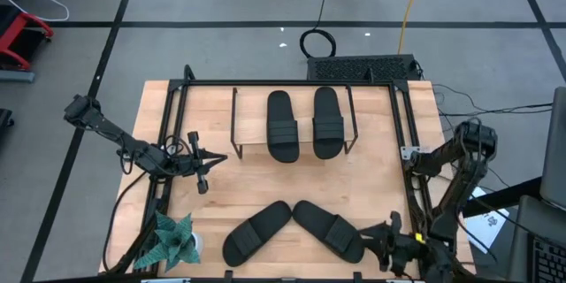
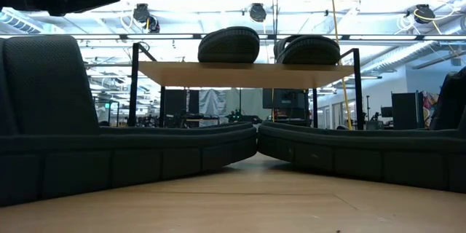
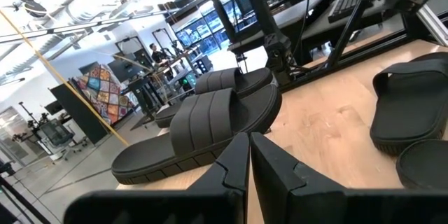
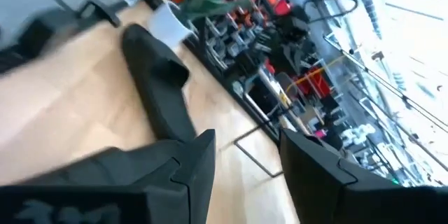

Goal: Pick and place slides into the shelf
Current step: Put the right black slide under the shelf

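Observation:
Two black slides (image 1: 283, 126) (image 1: 328, 122) lie side by side, soles down, on the shelf's (image 1: 252, 146) wood plank at the table's far middle; the low view shows them on top (image 2: 228, 45) (image 2: 309, 49). Two more slides (image 1: 256, 233) (image 1: 329, 229) lie on the table near its front edge, their inner ends almost meeting. My right gripper (image 1: 386, 246) is open and level just right of the right-hand slide's outer end, with nothing between its fingers (image 4: 245, 161). My left gripper (image 1: 205, 161) hovers shut at the table's left, beside the shelf.
A small green potted plant (image 1: 177, 243) stands at the table's front left corner. Black rails (image 1: 292, 82) frame the tabletop. Bare wood lies between the shelf and the two front slides.

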`<state>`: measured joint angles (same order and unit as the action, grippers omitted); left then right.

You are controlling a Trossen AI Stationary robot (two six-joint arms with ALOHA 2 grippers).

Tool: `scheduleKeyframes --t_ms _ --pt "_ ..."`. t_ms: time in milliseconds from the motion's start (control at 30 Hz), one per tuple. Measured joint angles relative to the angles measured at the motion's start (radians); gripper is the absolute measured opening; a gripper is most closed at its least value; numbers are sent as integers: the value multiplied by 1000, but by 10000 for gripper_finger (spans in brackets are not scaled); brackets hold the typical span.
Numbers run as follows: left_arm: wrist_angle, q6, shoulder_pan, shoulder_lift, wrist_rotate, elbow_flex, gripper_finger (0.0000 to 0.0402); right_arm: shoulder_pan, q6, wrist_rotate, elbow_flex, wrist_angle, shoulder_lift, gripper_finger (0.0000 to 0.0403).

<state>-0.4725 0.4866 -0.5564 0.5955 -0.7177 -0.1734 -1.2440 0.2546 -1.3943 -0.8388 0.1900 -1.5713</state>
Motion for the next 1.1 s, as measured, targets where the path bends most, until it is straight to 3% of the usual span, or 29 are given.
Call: scheduleKeyframes --t_ms 233,567,667,867,1100 --pt "-1 0 0 0 -40 0 24 -36 2 12 -6 71 -147 163" --pt "-3 -103 0 0 -49 0 24 -63 -82 38 -6 73 -223 301" --pt "-3 -154 0 0 -51 0 24 -53 -81 38 -6 39 -223 326" --pt "-3 -208 0 0 -51 0 24 -19 -191 169 -6 -80 -223 333" --pt "-3 -212 0 0 -51 0 24 29 -352 248 -5 -236 -223 333"
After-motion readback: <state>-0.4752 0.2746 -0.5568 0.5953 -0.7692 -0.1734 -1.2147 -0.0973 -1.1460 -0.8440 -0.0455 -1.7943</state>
